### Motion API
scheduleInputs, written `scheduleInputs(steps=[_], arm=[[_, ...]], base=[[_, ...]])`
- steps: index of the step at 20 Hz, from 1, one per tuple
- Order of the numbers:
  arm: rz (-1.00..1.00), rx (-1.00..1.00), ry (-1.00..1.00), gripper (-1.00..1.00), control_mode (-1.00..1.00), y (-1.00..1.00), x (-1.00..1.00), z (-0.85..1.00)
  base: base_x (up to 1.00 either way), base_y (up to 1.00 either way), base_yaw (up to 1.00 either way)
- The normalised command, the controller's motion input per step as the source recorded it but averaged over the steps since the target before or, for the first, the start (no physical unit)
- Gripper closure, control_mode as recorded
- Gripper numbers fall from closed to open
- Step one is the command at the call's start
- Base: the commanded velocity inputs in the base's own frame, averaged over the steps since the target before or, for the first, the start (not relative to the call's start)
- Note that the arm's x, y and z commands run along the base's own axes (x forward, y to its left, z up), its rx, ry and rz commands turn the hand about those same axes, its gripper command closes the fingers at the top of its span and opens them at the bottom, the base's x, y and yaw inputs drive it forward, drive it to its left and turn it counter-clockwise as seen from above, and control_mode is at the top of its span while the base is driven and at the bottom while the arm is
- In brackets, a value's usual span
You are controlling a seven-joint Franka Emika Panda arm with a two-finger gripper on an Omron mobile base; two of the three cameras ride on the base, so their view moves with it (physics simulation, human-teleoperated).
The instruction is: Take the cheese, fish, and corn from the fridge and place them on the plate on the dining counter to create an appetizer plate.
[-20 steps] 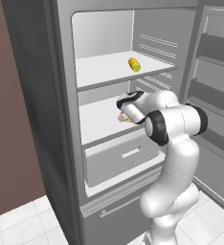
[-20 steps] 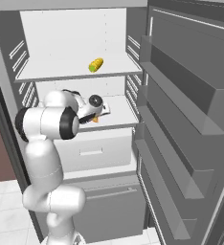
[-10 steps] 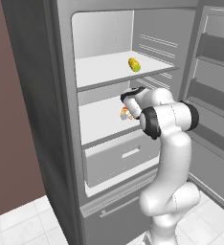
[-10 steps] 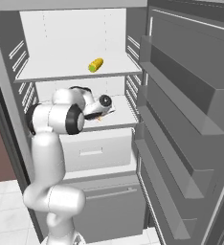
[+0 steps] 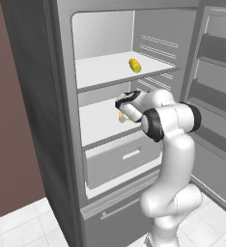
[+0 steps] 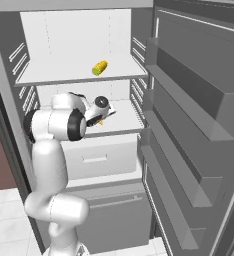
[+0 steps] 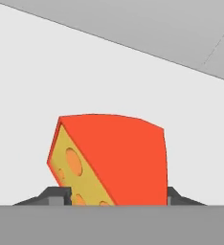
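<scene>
Cheese (image 7: pixel 111 160), an orange-yellow wedge with round holes and a broad red rind face, sits on the white middle shelf (image 5: pixel 98 123) of the tall grey-framed fridge (image 5: pixel 42 96). In the hand view it stands between the two dark finger tips, which show just beside its lower corners. The gripper (image 7: pixel 111 198) stands partly open around the wedge; whether the pads already press on it I cannot tell.

The wedge narrows toward one end and looks slightly tilted, so a squeeze on the sloped faces could push it out of the jaws or tip it over. If the grip sits low and near a corner, the wedge could also swivel when lifted. The shelf above hangs close over the hand, so a steep lift risks a knock against it.

On the upper shelf (image 6: pixel 54 80) lies the short yellow corn cob with a green end (image 6: pixel 100 68), well apart from the hand. Below the middle shelf sits a white drawer (image 5: pixel 122 159). The ribbed grey door (image 6: pixel 199 125) stands open at the right, over a white tiled floor (image 5: pixel 23 224).
</scene>
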Motion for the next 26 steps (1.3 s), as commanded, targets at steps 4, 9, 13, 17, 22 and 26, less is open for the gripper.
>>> scheduleInputs(steps=[4,9,13,17,22,26], arm=[[0.00,-0.13,-0.04,1.00,-1.00,0.00,-1.00,0.20],[0.00,-0.10,-0.02,1.00,-1.00,0.00,-1.00,0.62],[0.00,-0.10,-0.03,1.00,-1.00,0.00,-1.00,1.00],[0.00,-0.05,-0.05,1.00,-1.00,0.00,-1.00,1.00],[0.00,0.00,-0.01,1.00,-1.00,-0.13,-1.00,0.94],[0.00,0.00,-0.06,1.00,-1.00,-0.33,-1.00,0.53]], base=[[0.00,0.00,0.00],[0.00,0.00,0.00],[0.00,0.00,0.00],[0.00,0.00,0.00],[0.00,0.00,0.00],[0.00,0.00,0.00]])
